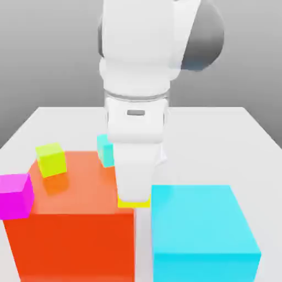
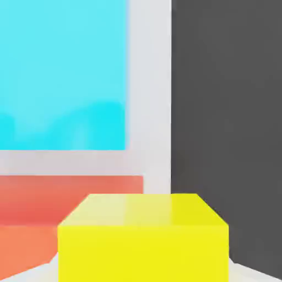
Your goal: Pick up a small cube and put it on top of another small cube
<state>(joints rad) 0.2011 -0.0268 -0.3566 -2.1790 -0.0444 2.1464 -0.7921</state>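
Note:
The small cube [image 1: 134, 204] is bright yellow and pokes out just under my white hand, at the near right corner of the big orange block [image 1: 71, 231], beside the big cyan block [image 1: 201, 231]. My gripper [image 1: 134, 197] comes straight down onto it and is shut on the small cube; the hand's body hides the fingers. In the hand view the small cube [image 2: 143, 237] sits very close, with the orange block [image 2: 66, 198] and the cyan block [image 2: 63, 71] beyond it.
A lime yellow-green cube [image 1: 51, 159] rests on the orange block's top. A magenta cube [image 1: 15, 195] sits at that block's left edge. A little cyan cube [image 1: 104, 148] lies behind the hand. The white table [image 1: 248, 137] runs out to the exterior view's right.

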